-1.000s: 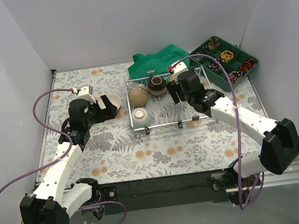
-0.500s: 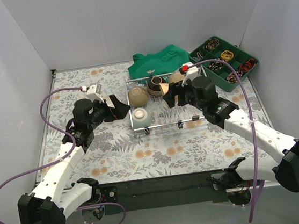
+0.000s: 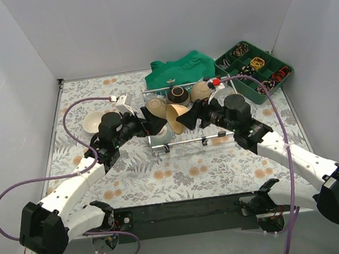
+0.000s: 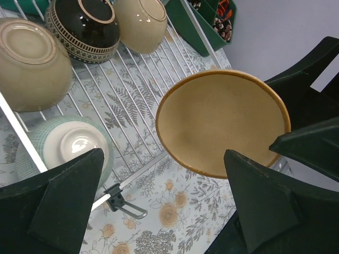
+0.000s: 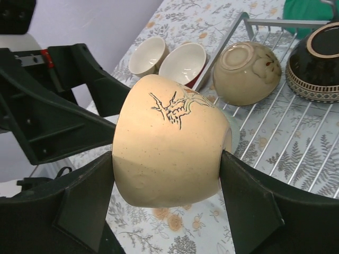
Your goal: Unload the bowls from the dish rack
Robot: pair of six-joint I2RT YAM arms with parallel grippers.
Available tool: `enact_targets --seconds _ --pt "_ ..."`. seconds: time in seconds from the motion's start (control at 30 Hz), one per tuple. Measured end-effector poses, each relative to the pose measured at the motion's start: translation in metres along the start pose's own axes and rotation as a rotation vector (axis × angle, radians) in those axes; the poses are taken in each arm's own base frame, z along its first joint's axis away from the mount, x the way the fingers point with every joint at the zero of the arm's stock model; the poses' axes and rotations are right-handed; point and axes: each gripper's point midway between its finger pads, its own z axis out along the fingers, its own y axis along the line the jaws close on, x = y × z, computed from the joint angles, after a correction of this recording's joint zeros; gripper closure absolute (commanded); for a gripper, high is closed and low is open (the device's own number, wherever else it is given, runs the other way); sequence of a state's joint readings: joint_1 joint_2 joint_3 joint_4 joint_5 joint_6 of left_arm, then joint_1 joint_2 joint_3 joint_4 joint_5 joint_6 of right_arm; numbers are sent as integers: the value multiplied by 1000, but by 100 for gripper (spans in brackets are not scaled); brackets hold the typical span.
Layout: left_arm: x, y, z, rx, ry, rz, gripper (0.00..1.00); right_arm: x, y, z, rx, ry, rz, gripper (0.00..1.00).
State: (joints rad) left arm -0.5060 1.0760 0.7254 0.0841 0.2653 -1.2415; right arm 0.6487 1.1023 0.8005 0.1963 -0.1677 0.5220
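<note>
Top external: right hand [image 3: 191,119] now grips tan bowl [image 3: 177,112] lifted above dish rack [image 3: 186,141]; left hand [image 3: 152,124] has swung in beside it, wide open, so a handover looks likely.

tan bowl [image 5: 167,140] with dark twig drawing; black bowl [image 4: 82,24] with pale lattice band; floral tablecloth [image 3: 181,174].

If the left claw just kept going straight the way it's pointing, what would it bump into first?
Most likely the tan bowl, held in the right gripper with its mouth facing the open left gripper; exact depth is hard to judge.
</note>
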Motion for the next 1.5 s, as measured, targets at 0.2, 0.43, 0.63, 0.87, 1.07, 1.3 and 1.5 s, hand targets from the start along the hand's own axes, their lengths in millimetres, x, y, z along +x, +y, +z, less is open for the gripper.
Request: enact_targets --seconds 0.2,0.43,0.63,0.87,1.07,1.3,1.5 --pt "11 -7 14 18 12 -35 5 -4 19 -4 -90 -15 51 98" --pt "26 -12 25 46 31 -73 40 -6 35 -10 -176 -39 92 97" --pt "36 -10 24 57 30 -112 86 1 34 -11 -187 -35 114 96" --pt "27 -21 20 98 -1 -128 100 4 29 -13 -183 -46 139 65" --pt "26 -21 14 73 -12 -116 100 5 29 -16 -195 -61 139 24" --pt "16 6 8 -134 -4 -61 100 4 23 -23 -165 -87 93 9" --pt "6 48 -12 -393 17 -30 100 0 12 -34 -93 -109 2 7"
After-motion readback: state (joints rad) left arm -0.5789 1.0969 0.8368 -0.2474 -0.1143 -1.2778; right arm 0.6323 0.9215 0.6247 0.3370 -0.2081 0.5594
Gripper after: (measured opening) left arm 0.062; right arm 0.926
